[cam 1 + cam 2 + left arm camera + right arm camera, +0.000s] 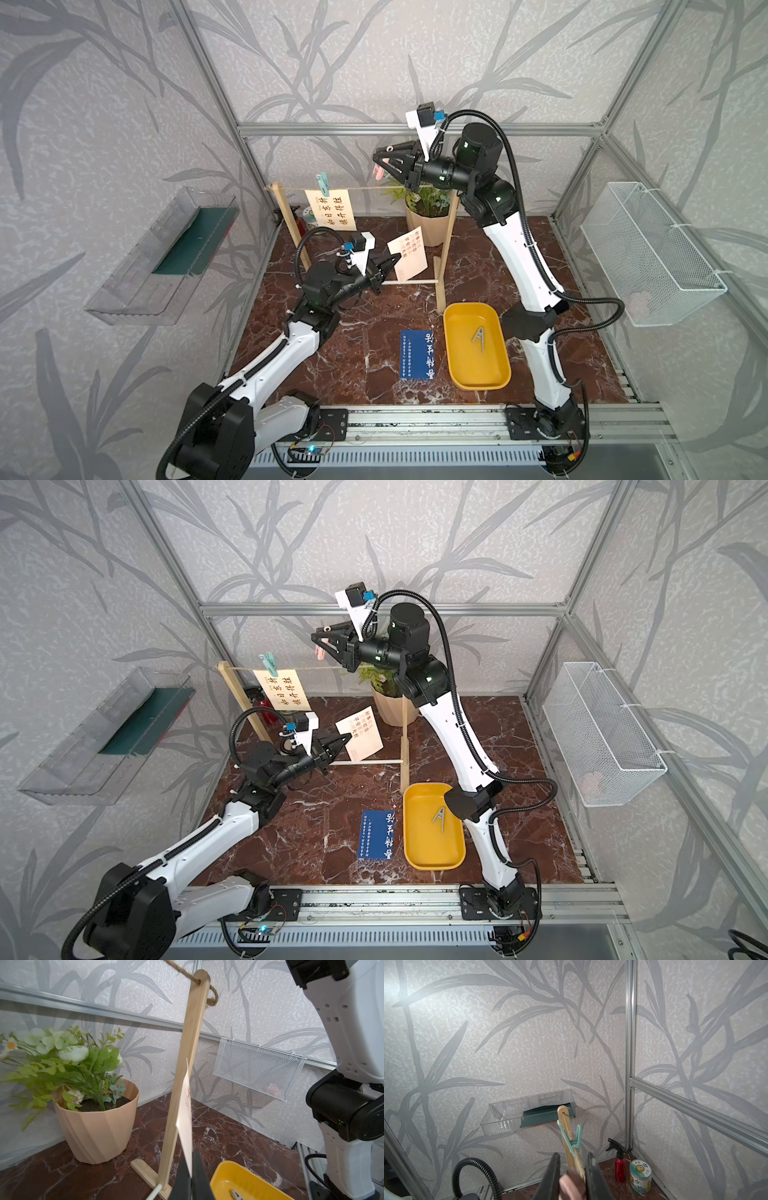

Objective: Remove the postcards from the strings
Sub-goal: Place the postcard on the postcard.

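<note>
One postcard hangs on the string (365, 189): the calligraphy card (331, 210), held by a teal clothespin (323, 184) whose handles point up, at upper left of centre in both top views. It lies left of and a little below the right fingers (380, 160), which are clamped on a pink clothespin (378, 171) above the string. The left fingers (397, 258), lower in the frame, are pressed together on the small-text card (411, 253) (free of the string). The blue card (417, 354) lies flat on the table (353, 332) beside the yellow tray (448, 332). I judge the right arm nearer to the teal pin.
</note>
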{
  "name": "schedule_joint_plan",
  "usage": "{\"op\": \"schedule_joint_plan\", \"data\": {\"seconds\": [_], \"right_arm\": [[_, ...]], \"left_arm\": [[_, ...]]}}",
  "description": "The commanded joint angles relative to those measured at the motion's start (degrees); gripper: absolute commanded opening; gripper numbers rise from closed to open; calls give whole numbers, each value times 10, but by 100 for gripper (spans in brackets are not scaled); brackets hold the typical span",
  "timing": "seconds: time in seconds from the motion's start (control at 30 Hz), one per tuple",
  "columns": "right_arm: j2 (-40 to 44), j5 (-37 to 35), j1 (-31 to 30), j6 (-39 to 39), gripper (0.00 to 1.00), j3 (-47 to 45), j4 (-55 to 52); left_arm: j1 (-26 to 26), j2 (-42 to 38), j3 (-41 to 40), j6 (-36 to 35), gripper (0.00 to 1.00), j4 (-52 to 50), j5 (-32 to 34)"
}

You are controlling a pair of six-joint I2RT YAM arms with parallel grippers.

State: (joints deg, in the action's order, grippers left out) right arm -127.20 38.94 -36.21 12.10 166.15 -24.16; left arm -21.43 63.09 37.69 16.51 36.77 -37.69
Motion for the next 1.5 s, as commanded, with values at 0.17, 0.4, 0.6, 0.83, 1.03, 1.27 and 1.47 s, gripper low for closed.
{"op": "schedule_joint_plan", "data": {"seconds": [0.17,0.4,0.6,0.83,1.03,1.27,1.47], "right_arm": [[162,-94,-1,-82,0,-72,-177],[524,-247,-1,-77,0,-669,38],[669,-330,-1,-75,0,-857,-7],[743,-360,20,-9,0,-1063,-18],[717,-328,40,34,0,-1193,27],[645,-278,53,63,0,-1254,78],[565,-231,54,58,0,-1248,63]], "left_arm": [[-14,-107,15,73,0,-344,28],[-15,-61,-7,157,0,-426,-90],[-27,-6,-32,159,0,-407,-87],[-85,119,-23,159,0,-369,-96],[-101,170,-28,164,0,-366,-88],[-101,192,-43,164,6,-354,-61],[-102,202,-14,131,54,-432,-18]]}}
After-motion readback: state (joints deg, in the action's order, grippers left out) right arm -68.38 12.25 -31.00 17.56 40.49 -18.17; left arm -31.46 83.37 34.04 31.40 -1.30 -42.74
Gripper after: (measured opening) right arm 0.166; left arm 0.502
